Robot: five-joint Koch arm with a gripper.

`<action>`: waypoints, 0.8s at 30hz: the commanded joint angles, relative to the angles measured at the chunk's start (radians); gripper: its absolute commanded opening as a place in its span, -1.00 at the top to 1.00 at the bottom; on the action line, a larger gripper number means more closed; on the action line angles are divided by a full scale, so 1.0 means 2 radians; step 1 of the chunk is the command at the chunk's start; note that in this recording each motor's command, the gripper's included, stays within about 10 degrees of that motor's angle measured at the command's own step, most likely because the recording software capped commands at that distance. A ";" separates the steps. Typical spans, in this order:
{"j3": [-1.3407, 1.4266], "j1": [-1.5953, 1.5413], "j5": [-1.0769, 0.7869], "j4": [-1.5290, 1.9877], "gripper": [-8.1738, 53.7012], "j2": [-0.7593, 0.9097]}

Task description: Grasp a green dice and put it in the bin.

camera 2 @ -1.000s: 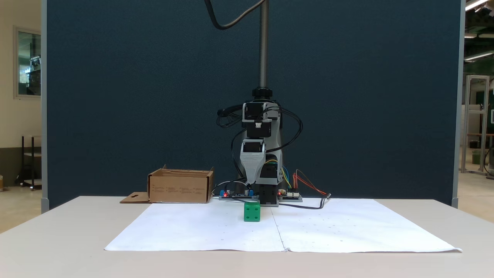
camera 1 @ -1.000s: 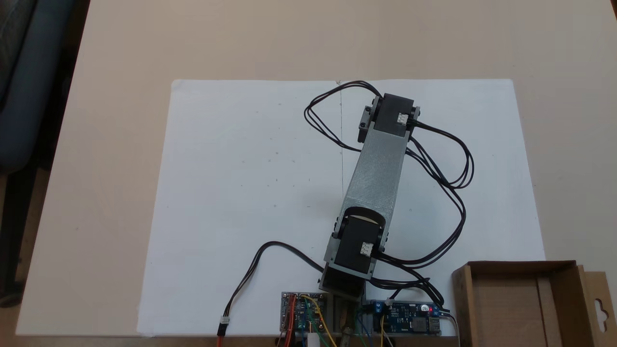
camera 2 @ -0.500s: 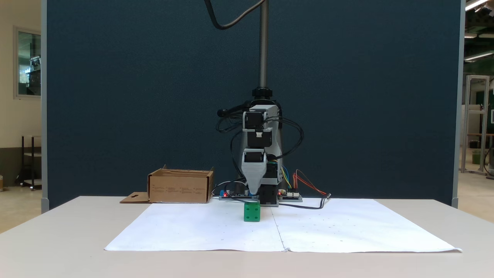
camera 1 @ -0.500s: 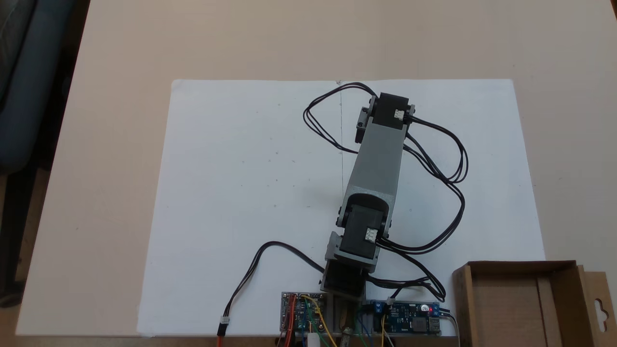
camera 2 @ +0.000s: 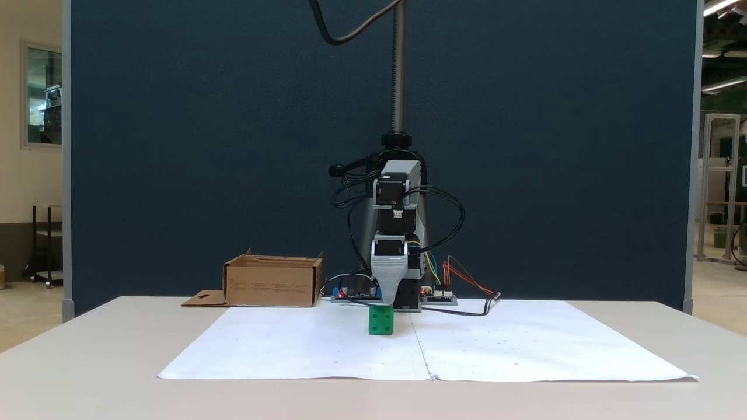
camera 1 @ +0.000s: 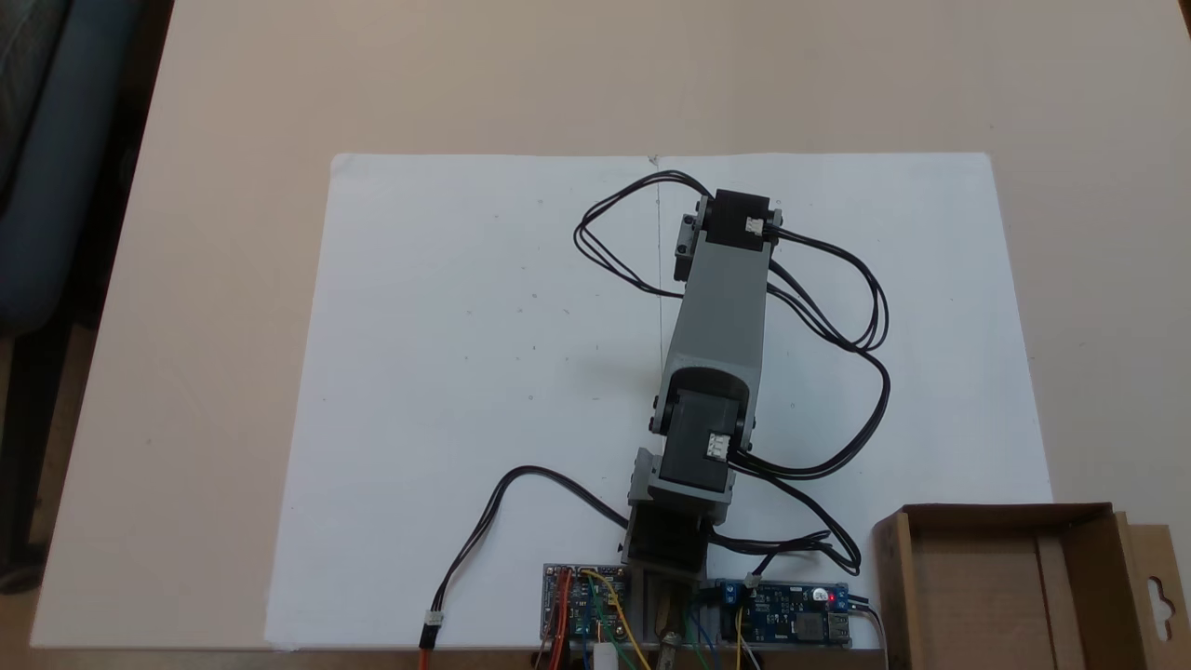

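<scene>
Approach step: gripper (camera 2: 388, 301) poised just above the green dice (camera 2: 381, 321), which sits on the white paper (camera 2: 292, 344) well apart from the bin (camera 2: 273, 284); jaw spread untellable; next, descend and pinch.

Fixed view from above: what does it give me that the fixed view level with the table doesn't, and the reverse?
In a fixed view from above: the bin seen open with a bare floor, and the arm's grey link stretched over the white paper. In a fixed view at table height: the green dice on that paper, the gripper tip just above it; contact and jaw state cannot be told. Shared: bin, paper, arm, control boards.
</scene>
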 commanded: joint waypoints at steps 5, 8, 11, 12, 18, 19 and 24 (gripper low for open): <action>0.021 0.002 0.028 -0.011 -0.71 0.051; 0.039 0.002 0.028 -0.011 -0.71 0.078; 0.049 0.002 0.028 -0.012 -0.70 0.094; 0.051 0.002 0.028 -0.014 -0.70 0.097; 0.061 0.004 0.028 -0.040 -0.70 0.099; 0.062 0.005 0.028 -0.041 -0.70 0.099; 0.068 0.015 0.026 -0.051 -0.70 0.099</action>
